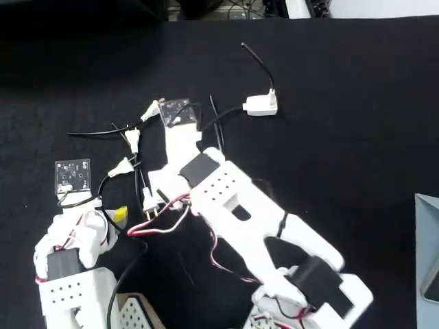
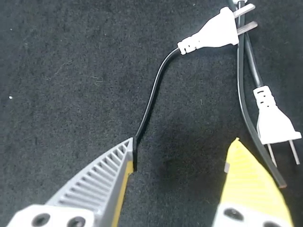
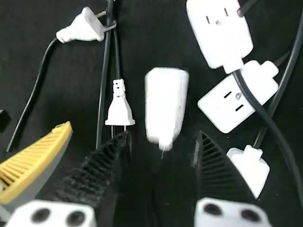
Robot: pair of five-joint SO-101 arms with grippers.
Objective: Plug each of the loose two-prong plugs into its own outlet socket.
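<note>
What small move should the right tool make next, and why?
Probably ease the right tool forward a little, then close on the white block. The tool is open, and the block's near end sits centred at the mouth of the gap, not yet deep enough for a firm grip.

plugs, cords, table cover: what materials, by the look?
Plug: white moulded plastic, smooth with a slight sheen; prongs bare greyish metal. Cord: black rubbery or PVC jacket, curves softly. Table cover: black cloth, probably felt; matte, with lint specks.
</note>
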